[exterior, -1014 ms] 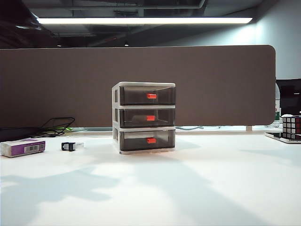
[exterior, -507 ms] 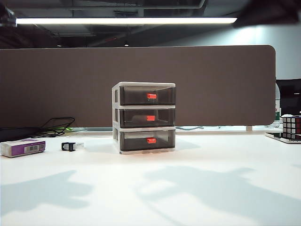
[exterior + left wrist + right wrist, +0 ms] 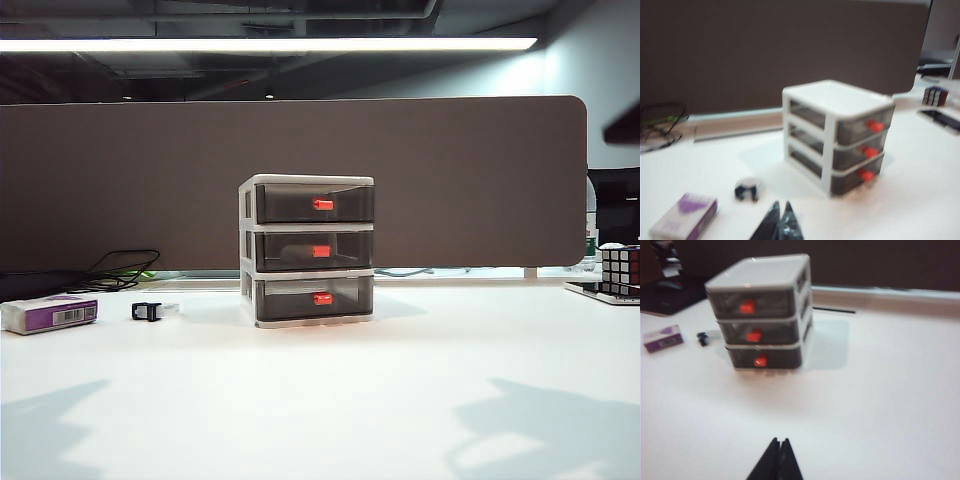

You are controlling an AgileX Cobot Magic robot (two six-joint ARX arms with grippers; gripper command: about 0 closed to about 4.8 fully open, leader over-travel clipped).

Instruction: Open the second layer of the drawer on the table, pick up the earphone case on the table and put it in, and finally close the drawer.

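Note:
The drawer [image 3: 306, 250] stands on the table [image 3: 320, 400] with all three smoky grey layers pushed in. Its second layer [image 3: 313, 250] is shut, red handle to the front; the same layer appears in the left wrist view [image 3: 860, 152] and in the right wrist view [image 3: 760, 335]. The earphone case is out of view. My left gripper [image 3: 781, 204] hangs shut and empty above the table, well back from the drawer [image 3: 837, 135]. My right gripper [image 3: 779, 440] is also shut and empty, far from the drawer [image 3: 760, 315]. Only the right gripper shows in the exterior view, at the right edge; both arms' shadows fall on the near table.
A white-and-purple box [image 3: 48, 313] and a small black clip [image 3: 146, 311] lie left of the drawer. Black cables [image 3: 120, 268] sit at the back left, a puzzle cube [image 3: 620, 268] at the far right. A brown partition [image 3: 300, 150] closes the back.
Both arm shadows have slid apart and toward the near corners of the table. The drawer, box and clip have not moved.

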